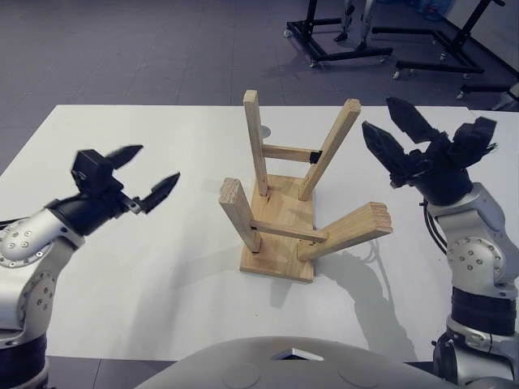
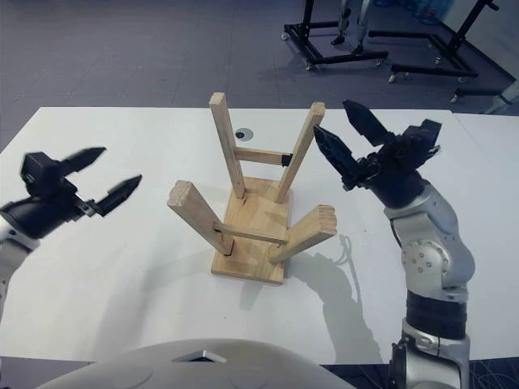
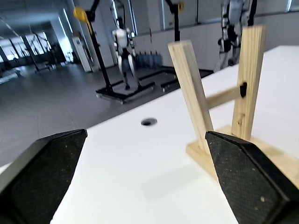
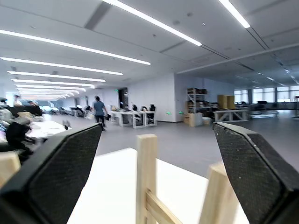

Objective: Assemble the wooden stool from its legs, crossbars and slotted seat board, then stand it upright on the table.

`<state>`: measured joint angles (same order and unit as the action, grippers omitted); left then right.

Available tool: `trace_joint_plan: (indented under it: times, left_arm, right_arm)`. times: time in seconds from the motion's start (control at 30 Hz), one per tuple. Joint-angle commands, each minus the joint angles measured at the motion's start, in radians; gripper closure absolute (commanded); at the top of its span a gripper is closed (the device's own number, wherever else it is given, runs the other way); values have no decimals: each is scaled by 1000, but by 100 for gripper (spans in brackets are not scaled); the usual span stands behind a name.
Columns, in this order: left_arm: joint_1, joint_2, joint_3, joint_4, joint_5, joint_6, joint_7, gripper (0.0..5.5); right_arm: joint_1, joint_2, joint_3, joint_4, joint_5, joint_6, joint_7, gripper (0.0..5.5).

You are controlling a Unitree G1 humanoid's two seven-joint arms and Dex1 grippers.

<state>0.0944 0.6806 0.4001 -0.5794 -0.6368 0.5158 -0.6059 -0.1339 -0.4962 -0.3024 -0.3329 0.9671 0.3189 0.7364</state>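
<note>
The stool [image 1: 280,255] sits upside down on the white tabletop [image 1: 146,267] between the two pincers, touching neither. Its seat board [image 1: 285,203] lies flat and its legs point up. The left pincer [image 1: 159,162] hangs above the tabletop with its fingers spread apart and empty; the stool is well off to its right, the tilted near leg [image 1: 241,215] being the closest part. The right pincer [image 1: 378,115] is also spread wide and empty, held higher. Just to its left, and not touching it, is the top of the far leg [image 1: 331,150]. The thick near leg [image 1: 349,231] leans out below that pincer. One crossbar [image 1: 288,152] joins the two far legs and another [image 1: 288,232] joins the two near ones. A small dark piece where the far crossbar meets its leg is too small to identify. The board's slots and the leg joints cannot be made out. Seen from the right wrist, one leg [image 4: 145,172] stands between the fingers [image 4: 56,168], cut off at the frame's edge.
</note>
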Motion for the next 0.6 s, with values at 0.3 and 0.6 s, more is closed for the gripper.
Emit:
trace_joint_plan:
  times: [0.3, 0.6]
  left_arm:
    - [-453, -243, -269, -143, -401, 104, 261, 85]
    - [-638, -271, -351, -252, -612, 187, 582, 85]
  right_arm:
    - [-175, -5, 21, 172, -6, 76, 52, 112]
    - [-292, -34, 48, 320, -68, 117, 135, 112]
